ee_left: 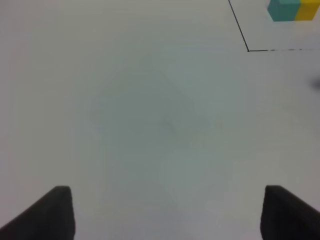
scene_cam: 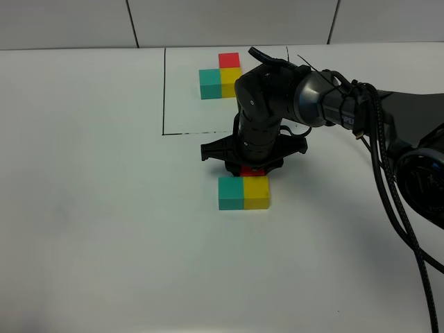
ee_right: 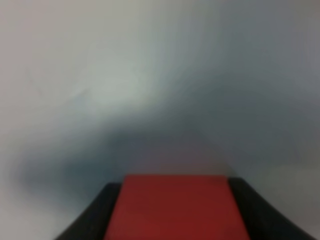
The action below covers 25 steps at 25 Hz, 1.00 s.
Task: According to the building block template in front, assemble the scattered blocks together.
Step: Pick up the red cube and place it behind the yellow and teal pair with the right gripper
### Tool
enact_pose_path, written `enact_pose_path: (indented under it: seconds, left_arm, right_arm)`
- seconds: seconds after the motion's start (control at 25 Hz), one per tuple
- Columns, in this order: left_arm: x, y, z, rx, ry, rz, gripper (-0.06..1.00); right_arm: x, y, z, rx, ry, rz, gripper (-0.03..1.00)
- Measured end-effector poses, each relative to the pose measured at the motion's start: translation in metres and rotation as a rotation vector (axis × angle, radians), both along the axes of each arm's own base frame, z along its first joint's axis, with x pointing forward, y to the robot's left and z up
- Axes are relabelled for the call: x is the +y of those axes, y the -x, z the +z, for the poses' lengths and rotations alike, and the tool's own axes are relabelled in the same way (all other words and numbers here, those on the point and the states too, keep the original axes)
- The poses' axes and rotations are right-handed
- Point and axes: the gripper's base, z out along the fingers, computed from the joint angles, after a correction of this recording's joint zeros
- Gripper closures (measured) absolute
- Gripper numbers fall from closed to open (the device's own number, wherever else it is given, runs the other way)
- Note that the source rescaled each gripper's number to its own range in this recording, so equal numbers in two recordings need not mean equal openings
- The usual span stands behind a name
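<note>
Pinching the red cube (ee_right: 175,207), the right end effector (scene_cam: 252,168) sets it behind the yellow cube (scene_cam: 256,192), beside the teal cube (scene_cam: 230,193) at frame centre, matching the template (scene_cam: 220,76) at upper centre; the left end effector (ee_left: 165,215) idles spread.

Table top (scene_cam: 104,208): smooth matt white, looks like laminate or painted board, no grain, only soft shading. Teal cube (scene_cam: 229,193) and yellow cube (scene_cam: 256,192): plain flat colour, smooth faces, crisp edges, low sheen; plastic or painted wood, can't tell which. Red cube (ee_right: 175,207): same even matt face, blurred close up. Template cubes (scene_cam: 220,78): same finish. Right arm (scene_cam: 277,97) housing: black, semi-gloss, with a highlight on the rounded joint. Cables (scene_cam: 395,201): black, braided, woven-looking sleeve. Left gripper fingers (ee_left: 50,215): matt black. Back wall (scene_cam: 208,21): pale smooth panels with thin dark seams.
</note>
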Motion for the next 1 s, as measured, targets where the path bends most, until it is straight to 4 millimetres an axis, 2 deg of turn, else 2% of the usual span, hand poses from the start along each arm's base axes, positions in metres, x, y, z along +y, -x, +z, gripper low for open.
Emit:
enact_pose_path:
  seconds: [1.0]
  left_arm:
    - [0.0000,0.0000,0.0000,0.000,-0.001,0.000,0.15]
  right_arm:
    - [0.0010,0.0013,-0.0001,0.005,0.001,-0.009,0.95]
